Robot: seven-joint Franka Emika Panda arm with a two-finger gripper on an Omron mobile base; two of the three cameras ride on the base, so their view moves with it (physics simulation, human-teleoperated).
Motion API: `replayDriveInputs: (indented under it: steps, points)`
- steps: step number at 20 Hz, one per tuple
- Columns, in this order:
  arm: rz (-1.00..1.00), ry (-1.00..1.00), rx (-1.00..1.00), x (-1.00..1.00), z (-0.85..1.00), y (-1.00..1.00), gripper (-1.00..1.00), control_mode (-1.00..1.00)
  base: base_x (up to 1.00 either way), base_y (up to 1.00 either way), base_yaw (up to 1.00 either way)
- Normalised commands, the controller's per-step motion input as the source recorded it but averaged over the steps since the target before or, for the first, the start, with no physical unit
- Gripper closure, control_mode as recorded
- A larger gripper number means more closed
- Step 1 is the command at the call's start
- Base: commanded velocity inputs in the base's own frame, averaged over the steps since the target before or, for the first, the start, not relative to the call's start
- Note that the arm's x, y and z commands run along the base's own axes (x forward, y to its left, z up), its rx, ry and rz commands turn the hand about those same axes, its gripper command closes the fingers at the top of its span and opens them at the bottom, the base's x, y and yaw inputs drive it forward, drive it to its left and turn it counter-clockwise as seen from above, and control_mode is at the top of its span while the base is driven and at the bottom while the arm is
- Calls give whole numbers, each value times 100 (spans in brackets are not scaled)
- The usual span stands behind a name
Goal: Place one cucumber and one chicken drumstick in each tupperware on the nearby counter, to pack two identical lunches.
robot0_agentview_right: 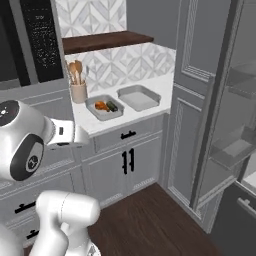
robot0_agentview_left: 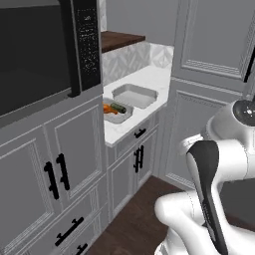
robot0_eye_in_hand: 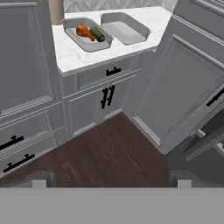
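Observation:
Two grey tupperwares stand side by side on the white counter [robot0_eye_in_hand: 70, 56]. The left tupperware [robot0_eye_in_hand: 89, 48] [robot0_agentview_right: 107, 116] [robot0_agentview_left: 119, 119] holds an orange chicken drumstick [robot0_eye_in_hand: 83, 30] [robot0_agentview_right: 102, 105] [robot0_agentview_left: 109, 108] and a dark green cucumber [robot0_eye_in_hand: 97, 34] [robot0_agentview_right: 112, 106] [robot0_agentview_left: 118, 107]. Nothing lies in the right tupperware [robot0_eye_in_hand: 124, 29] [robot0_agentview_right: 138, 98] [robot0_agentview_left: 134, 95]. My gripper [robot0_eye_in_hand: 110, 181] hangs well back from the counter, above the dark wood floor. It is open, its tips are wide apart, and nothing sits between them.
A beige holder with wooden utensils [robot0_agentview_right: 78, 89] stands left of the tupperwares. A black oven front [robot0_agentview_left: 40, 50] fills the tall cabinet at left. A wooden shelf [robot0_agentview_right: 105, 41] hangs above the counter. An open tall door [robot0_agentview_right: 220, 105] stands at right.

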Motion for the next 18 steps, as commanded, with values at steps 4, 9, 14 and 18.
replayDriveInputs:
  steps: [4,9,14,18]
  points:
    - [0,0,0,0,0,0,-100,100,-76,-33,-46]
    - [0,0,0,0,0,0,-100,100,-53,-47,-57]
    - [0,0,0,0,0,0,-100,100,-26,-65,-65]
    - [0,0,0,0,0,0,-100,100,-3,-80,-55]
